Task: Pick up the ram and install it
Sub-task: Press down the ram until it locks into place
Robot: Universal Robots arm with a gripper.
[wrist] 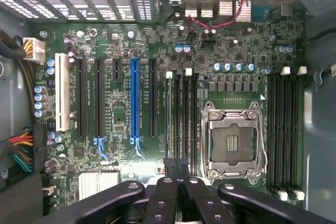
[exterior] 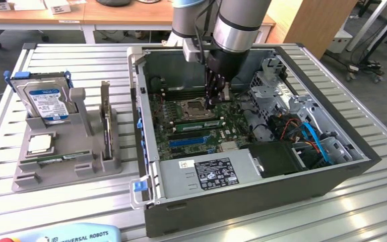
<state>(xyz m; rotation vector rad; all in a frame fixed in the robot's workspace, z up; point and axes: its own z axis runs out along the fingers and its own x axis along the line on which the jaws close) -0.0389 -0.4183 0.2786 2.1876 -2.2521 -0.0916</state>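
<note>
Two green sticks in view. The ram (exterior: 197, 122) stood on edge in a slot just beside the CPU socket (exterior: 192, 107), inside the open case (exterior: 247, 201). In the wrist view it was the pale-edged strip (wrist: 169, 114) in the slot bank next to the socket (wrist: 232, 142). A second stick (exterior: 60, 159) stood on edge in the gray holder (exterior: 66, 174) on the desk (exterior: 382, 201), well apart from the arm.

The fingers (wrist: 171, 171) were pressed together with nothing between them, low over the near end of that slot bank. Couldn't tell whether they touched the ram's top edge.

Handling, my read: light, thin, stiff along its length, and easy to crack or bend if loaded off-axis. Grip the long edges at mid-length, off the chips and contacts, and push straight down.

Nearby: the socket's metal frame was close on one side, a blue expansion slot (wrist: 135, 98) and black slots on the other, orange and blue cables (exterior: 314, 138) towards the drive bay. The hard drive (exterior: 46, 101) and the CPU chip (exterior: 40, 143) sat in the holder.
</note>
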